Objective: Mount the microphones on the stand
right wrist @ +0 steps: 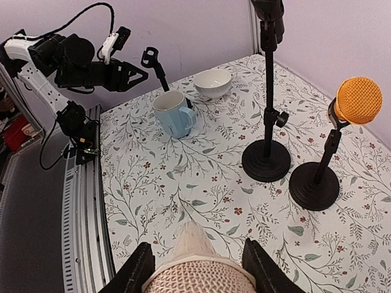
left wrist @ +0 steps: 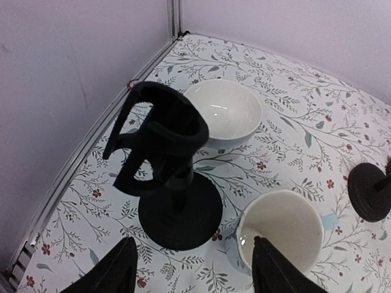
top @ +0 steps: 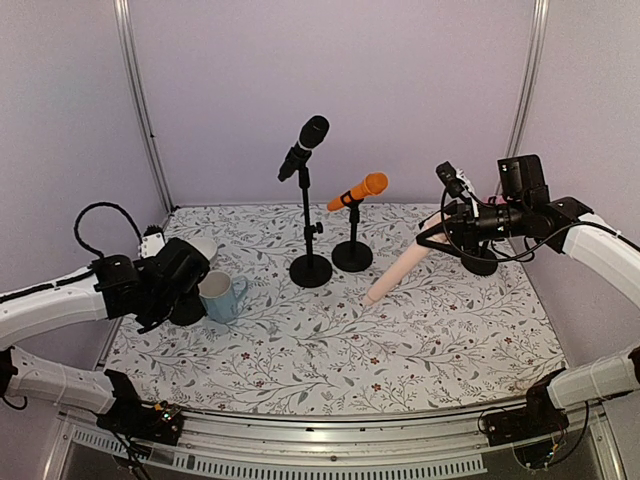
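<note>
1. Nearest us, the table [top: 330,380] shows bare flowered cloth along its near edge, between the arm bases
2. The left gripper [left wrist: 194,247] hangs with jaws apart, holding nothing, over an empty clip stand [left wrist: 174,152] close to the left rail; the mug [left wrist: 281,229] is just beside its base and the bowl [left wrist: 223,113] lies behind
3. The right gripper [right wrist: 197,250] clamps the beige-pink microphone [top: 400,268], which is tilted with its tail low mid-table; we cannot tell whether it touches
4. Farthest, the black microphone [top: 305,145] sits on the tall stand [top: 308,240] and the orange microphone [top: 358,190] on the short stand [top: 352,245], bases side by side, with open cloth around them
</note>
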